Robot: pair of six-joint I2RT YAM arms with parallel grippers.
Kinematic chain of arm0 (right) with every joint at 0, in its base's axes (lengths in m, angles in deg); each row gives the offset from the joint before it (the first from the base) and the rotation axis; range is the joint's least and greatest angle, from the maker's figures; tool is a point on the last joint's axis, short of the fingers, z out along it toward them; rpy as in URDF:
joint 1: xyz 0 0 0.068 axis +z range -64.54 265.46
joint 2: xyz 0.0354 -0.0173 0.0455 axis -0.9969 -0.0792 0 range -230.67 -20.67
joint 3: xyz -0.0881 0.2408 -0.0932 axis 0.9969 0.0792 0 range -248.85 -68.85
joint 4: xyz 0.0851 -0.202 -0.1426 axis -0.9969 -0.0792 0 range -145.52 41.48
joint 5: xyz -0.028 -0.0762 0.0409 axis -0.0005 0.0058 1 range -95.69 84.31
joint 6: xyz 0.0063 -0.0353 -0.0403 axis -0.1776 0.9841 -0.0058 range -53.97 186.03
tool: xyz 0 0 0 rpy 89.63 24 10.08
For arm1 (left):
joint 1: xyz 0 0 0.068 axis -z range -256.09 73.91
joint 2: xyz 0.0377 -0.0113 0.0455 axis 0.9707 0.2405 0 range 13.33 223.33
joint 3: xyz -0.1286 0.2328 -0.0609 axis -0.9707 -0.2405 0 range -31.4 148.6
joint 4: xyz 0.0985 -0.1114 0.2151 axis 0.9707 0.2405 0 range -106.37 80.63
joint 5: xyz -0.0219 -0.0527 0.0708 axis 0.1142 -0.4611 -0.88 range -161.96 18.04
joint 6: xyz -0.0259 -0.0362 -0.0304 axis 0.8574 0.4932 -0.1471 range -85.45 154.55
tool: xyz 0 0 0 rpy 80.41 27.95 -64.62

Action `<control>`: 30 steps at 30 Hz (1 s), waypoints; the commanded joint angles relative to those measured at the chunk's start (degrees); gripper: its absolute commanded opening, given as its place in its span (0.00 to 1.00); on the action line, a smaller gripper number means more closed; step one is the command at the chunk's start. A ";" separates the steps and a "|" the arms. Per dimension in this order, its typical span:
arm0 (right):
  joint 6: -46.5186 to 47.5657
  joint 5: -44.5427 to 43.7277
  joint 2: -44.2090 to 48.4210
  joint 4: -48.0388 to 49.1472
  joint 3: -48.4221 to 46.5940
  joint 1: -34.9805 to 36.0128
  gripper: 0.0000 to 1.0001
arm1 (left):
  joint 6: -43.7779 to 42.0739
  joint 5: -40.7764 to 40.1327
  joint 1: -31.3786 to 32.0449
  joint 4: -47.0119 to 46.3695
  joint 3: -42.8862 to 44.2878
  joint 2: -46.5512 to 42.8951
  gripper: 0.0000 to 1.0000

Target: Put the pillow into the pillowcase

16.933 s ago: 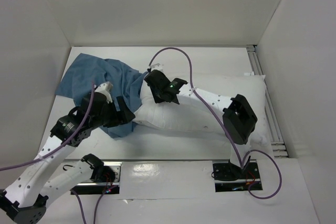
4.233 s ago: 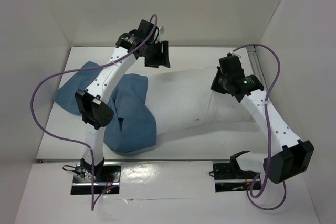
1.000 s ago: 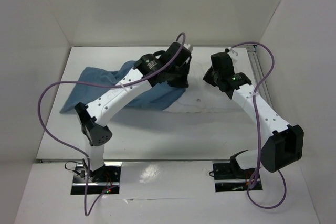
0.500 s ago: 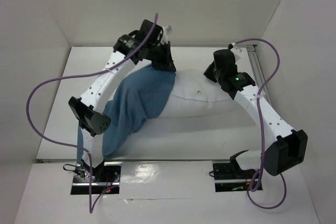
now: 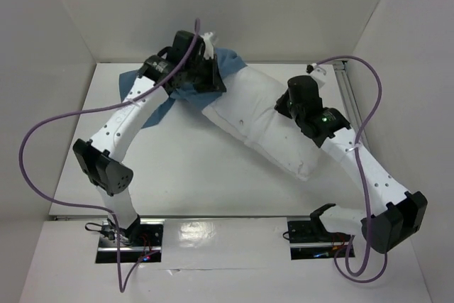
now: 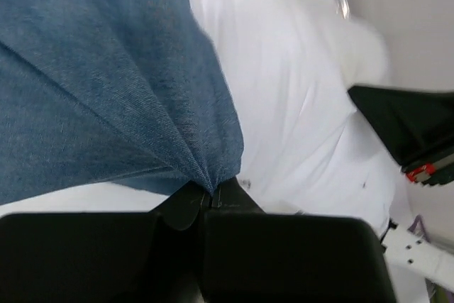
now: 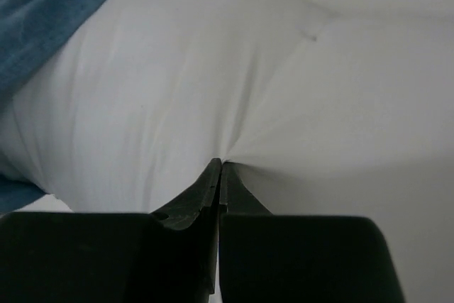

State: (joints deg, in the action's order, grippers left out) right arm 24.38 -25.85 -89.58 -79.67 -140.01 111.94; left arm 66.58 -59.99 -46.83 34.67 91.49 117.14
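The white pillow [image 5: 259,122] lies slantwise across the table, from back centre to front right. The blue pillowcase [image 5: 159,108] is bunched at the back left, and a corner of it [image 5: 227,57] shows by the pillow's far end. My left gripper [image 5: 211,81] is shut on a gathered fold of the pillowcase [image 6: 128,69] at the left gripper's tips [image 6: 213,191], with the pillow [image 6: 298,104] just beyond. My right gripper [image 5: 286,104] is shut, and the right gripper's tips [image 7: 221,163] pinch a tuck of the pillow [image 7: 177,83]. Blue pillowcase [image 7: 57,5] shows at that view's upper left.
White walls close in the table at the back and on both sides. A metal rail [image 5: 345,83] runs along the right wall. Purple cables [image 5: 42,133] loop off both arms. The arms' base plates [image 5: 131,235] sit at the near edge.
Half a second ago the pillowcase draped over the pillow's left half toward the front; now it lies at the back left. The pillow has swung slantwise, its near end toward the front right.
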 commanded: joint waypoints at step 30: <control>-0.96 6.97 10.53 -25.09 10.32 -10.31 0.99 | 6.46 -9.68 2.92 -8.67 -57.02 -31.12 0.92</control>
State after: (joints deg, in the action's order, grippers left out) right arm 27.99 -21.70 -82.47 -99.85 -132.62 102.08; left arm 70.01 -74.33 -42.85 31.79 41.59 86.98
